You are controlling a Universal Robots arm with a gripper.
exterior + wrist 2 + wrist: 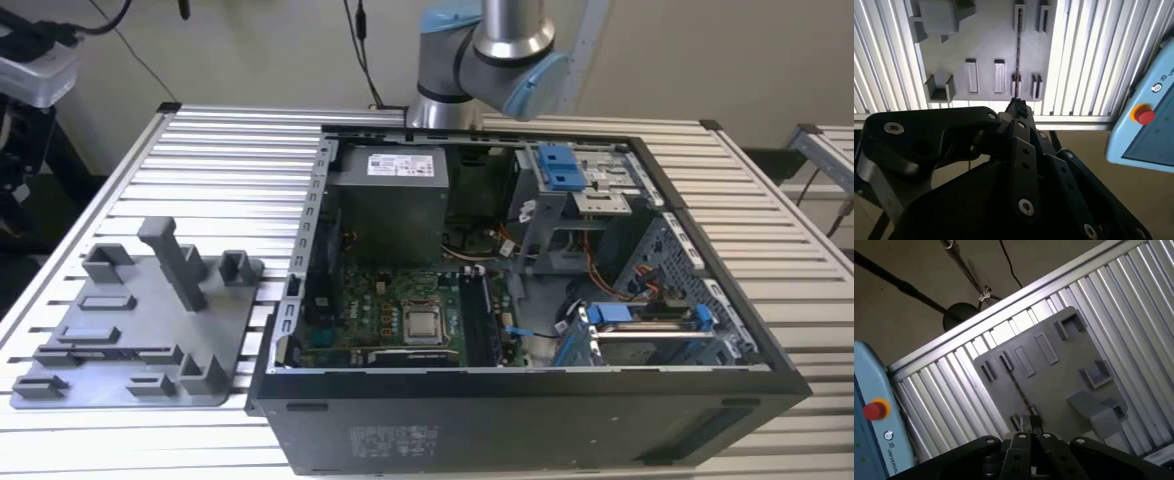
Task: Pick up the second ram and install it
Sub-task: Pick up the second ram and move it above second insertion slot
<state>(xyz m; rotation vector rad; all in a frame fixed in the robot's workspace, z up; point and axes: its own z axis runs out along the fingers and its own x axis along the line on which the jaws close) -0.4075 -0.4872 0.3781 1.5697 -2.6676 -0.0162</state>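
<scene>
Currently the end effector (1016,106) hangs well above the grey holder (984,45) on the slatted counter (1084,60). Its fingers are drawn narrow, with nothing between them. Ram (1017,50) stands edge-on in the holder's slots, in line with the fingertips in both wrist views. In the exterior view, the open case (534,410) sits beside the holder.
</scene>
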